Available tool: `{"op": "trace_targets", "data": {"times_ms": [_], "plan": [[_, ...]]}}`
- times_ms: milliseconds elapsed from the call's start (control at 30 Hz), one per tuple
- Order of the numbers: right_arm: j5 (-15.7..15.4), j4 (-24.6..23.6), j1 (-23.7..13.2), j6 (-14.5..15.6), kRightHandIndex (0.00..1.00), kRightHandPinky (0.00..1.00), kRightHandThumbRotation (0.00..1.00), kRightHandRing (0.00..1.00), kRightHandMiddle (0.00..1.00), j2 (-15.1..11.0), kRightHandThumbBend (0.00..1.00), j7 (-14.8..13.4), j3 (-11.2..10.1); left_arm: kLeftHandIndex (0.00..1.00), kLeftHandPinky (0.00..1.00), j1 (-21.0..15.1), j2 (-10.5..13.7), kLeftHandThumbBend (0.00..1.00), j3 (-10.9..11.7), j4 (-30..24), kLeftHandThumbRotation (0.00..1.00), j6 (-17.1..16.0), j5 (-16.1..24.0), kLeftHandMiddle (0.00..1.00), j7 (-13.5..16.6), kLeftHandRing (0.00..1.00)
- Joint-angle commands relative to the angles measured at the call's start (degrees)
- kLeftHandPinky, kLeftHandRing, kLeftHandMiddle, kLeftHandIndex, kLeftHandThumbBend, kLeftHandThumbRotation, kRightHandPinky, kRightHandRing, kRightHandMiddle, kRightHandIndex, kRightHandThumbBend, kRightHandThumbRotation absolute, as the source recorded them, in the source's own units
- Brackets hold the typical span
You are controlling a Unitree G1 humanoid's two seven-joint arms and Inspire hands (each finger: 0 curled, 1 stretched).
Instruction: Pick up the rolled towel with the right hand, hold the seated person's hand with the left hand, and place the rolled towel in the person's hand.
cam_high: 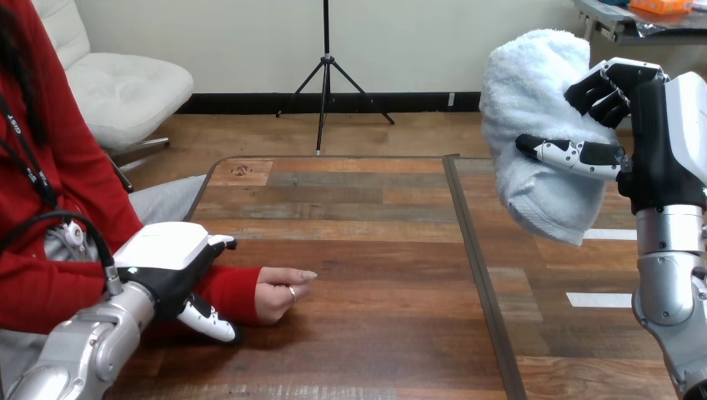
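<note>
Nothing legible but the white lettering on the person's lanyard — no label, number or sign.

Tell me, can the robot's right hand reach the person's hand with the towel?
Probably yes. The right hand holds the rolled towel up in the air, and only bare table lies between it and the person's hand. The left hand is open over the wrist behind, out of the way.
</note>
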Motion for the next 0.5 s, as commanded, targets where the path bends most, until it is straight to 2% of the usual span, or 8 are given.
{"op": "trace_targets", "data": {"times_ms": [0,400,467], "plan": [[1.17,-3.04,-3.16,-0.98,0.36,0.28,0.00,0.33,0.36,-0.53,0.83,-0.86,-1.69,0.86,0.83,-4.77,1.78,1.00,-0.84,2.11,0.32,-0.68,-0.21,0.87,1.70,0.86],[1.19,-3.79,-2.97,-0.52,0.36,0.28,0.00,0.33,0.36,-0.28,0.83,-0.91,-1.77,0.81,0.77,-5.70,0.87,1.00,0.17,5.77,0.18,-2.32,-3.55,0.82,3.08,0.81],[1.31,-3.86,-2.95,-0.55,0.36,0.28,0.00,0.33,0.36,-0.21,0.83,-0.85,-1.81,0.79,0.71,-5.81,0.91,1.00,0.07,6.00,0.14,-2.49,-4.05,0.81,3.17,0.79]]}}
